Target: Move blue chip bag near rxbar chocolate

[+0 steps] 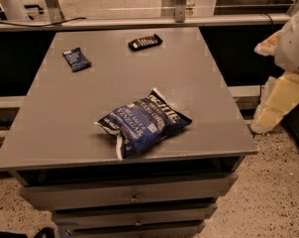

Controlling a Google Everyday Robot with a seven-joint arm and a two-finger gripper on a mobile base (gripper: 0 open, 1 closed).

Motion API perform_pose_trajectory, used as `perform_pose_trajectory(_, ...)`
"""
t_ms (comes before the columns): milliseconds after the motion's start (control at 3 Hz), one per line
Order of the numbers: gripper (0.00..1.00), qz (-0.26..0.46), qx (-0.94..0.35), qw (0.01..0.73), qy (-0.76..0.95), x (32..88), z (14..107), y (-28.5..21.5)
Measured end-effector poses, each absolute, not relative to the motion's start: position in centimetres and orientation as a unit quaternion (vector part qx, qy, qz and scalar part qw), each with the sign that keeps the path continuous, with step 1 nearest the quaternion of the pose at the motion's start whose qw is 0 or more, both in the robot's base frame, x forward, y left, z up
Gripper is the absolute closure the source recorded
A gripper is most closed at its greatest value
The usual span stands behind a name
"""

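The blue chip bag (143,123) is large, crinkly and dark blue with white lettering. It lies on the grey table (199,83) near the front edge, a little right of centre. The rxbar chocolate (145,42), a slim black wrapper, lies at the far edge near the middle. My gripper (269,114) hangs off the table's right side, level with the bag and well apart from it, cream-coloured under the white arm (294,43). It holds nothing that I can see.
A small flat dark-blue packet (76,59) lies at the table's far left. Drawers (129,195) sit under the tabletop. A rail (139,21) runs behind the table. Speckled floor (273,192) lies to the right.
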State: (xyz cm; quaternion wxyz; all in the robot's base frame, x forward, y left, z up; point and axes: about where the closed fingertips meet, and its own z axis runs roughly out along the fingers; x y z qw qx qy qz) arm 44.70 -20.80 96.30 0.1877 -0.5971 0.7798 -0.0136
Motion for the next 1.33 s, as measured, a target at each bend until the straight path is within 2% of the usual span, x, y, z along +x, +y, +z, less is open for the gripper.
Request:
perform_pose_trajectory(667,0.0,0.105,-0.557,0.302,0.766,49.8,90.1,-15.3)
perform_pose_trajectory(1333,0.0,0.173,-0.536,0.352,0.748,51.7,87.2,-10.6)
